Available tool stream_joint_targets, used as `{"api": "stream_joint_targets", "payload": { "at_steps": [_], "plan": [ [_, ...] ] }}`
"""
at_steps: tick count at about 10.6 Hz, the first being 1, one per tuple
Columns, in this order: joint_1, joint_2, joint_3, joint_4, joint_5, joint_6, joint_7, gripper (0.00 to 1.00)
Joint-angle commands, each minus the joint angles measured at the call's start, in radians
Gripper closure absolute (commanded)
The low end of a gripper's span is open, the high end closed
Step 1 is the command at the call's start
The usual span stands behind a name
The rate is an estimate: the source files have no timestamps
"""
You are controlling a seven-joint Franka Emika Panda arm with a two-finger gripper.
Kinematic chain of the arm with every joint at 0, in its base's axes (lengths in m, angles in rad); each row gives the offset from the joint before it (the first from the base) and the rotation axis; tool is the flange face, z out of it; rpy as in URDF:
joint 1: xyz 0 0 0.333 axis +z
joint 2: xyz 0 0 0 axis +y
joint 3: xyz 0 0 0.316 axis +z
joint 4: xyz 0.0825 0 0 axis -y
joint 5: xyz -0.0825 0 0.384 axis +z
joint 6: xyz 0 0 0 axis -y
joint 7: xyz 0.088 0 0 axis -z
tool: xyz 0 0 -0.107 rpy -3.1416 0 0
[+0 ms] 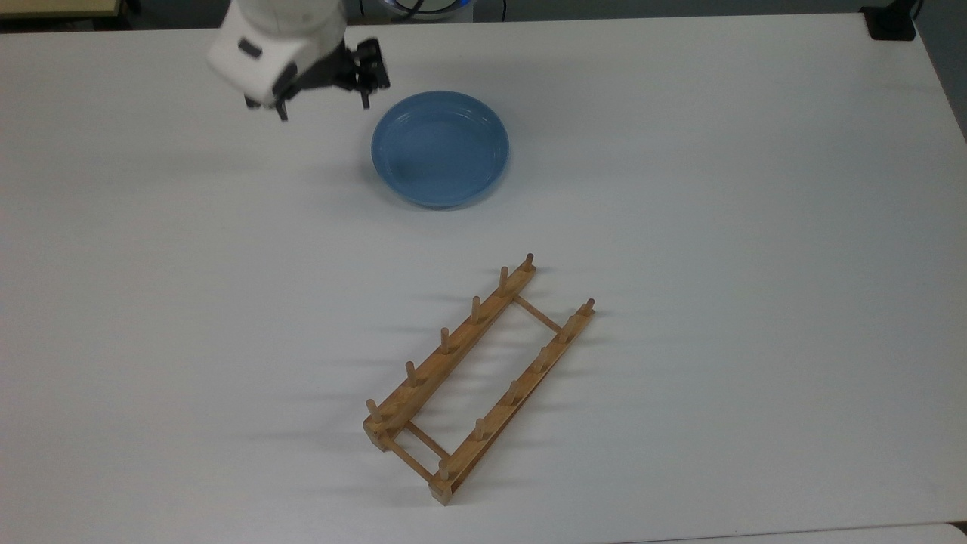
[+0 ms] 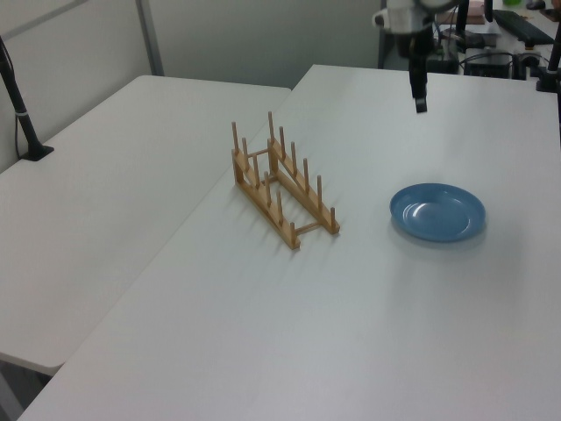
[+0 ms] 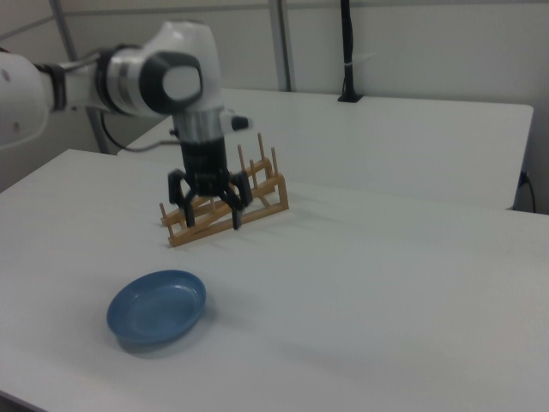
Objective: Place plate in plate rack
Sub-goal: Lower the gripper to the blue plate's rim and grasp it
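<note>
The light-blue plate (image 1: 440, 149) lies flat on the white table, in the upper middle of the top view. My gripper (image 1: 323, 106) hangs open and empty above the table, just off the plate's rim on the top view's left, not touching it. In the right view the gripper (image 3: 212, 216) hovers beyond the plate (image 3: 157, 307), in front of the rack. The wooden plate rack (image 1: 480, 378) stands empty, set diagonally nearer the top view's bottom. In the left view the gripper (image 2: 420, 101) is above and behind the plate (image 2: 436, 211), and the rack (image 2: 282, 184) stands to the left view's left.
A second white table (image 2: 105, 184) adjoins on the left view's left, with a black post (image 2: 19, 101) clamped on it. A black object (image 1: 891, 23) sits at the table's corner at the top view's upper right. A narrow strip of bare tabletop (image 1: 718, 227) lies between plate and rack.
</note>
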Motion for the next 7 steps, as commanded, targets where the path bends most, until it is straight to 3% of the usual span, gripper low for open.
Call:
{"api": "stream_joint_targets", "payload": {
  "at_steps": [1,2,4,7],
  "plan": [
    [0.014,-0.001,-0.001,-0.248,-0.082,0.198,-0.068,0.04],
    [0.02,0.005,0.003,-0.307,-0.116,0.246,-0.068,0.17],
    [0.028,0.037,0.008,-0.317,-0.118,0.26,-0.068,0.45],
    [0.058,0.095,0.008,-0.315,-0.119,0.27,-0.049,0.57]
  ]
}}
